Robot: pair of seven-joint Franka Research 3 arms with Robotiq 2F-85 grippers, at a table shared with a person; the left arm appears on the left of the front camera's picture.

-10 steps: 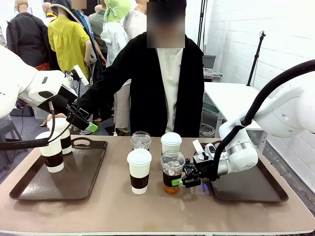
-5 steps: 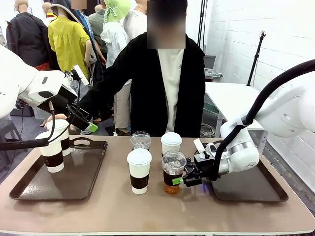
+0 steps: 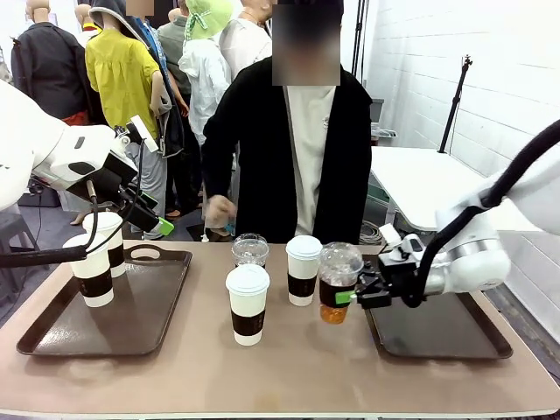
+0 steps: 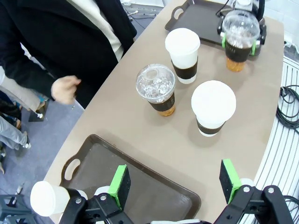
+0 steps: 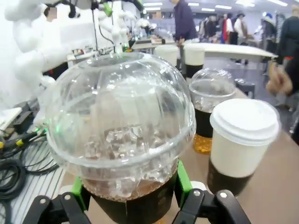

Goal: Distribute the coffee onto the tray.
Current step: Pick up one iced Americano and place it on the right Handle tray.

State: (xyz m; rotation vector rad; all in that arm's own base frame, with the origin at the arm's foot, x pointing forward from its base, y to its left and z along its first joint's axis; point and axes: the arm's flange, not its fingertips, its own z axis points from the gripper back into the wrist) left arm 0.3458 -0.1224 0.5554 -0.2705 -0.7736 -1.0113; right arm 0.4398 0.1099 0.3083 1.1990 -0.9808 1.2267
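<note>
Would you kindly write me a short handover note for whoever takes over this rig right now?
Left tool: open, holding nothing, over the left tray.
Right tool: shut on an iced coffee, just beside the right tray.
Done: two paper cups stand on the left tray.
Left: probably set the held iced coffee on the right tray, then deal with the table: two more paper cups and a second iced coffee.

wall: white brick (image 3: 411, 52) | side table: white (image 3: 411, 179) | floor: grey (image 4: 46, 130) | stand: black, against wall (image 3: 455, 105)
</note>
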